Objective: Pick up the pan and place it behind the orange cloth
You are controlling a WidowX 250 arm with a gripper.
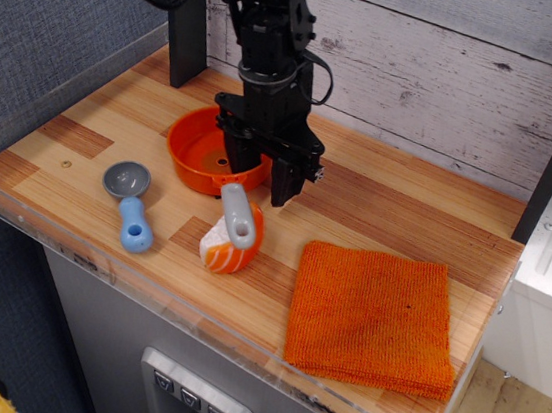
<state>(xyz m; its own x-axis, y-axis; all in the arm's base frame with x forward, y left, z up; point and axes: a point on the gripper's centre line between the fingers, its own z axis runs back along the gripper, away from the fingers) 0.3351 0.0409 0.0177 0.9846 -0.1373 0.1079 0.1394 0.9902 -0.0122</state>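
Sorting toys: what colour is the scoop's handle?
Light blue; the scoop has a grey bowl. Only view: observation.image.

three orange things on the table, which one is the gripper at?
The pan, the round shallow one at the back left. The gripper straddles its right rim. The salmon sushi toy sits nearer the front, and the orange cloth lies off to the right.
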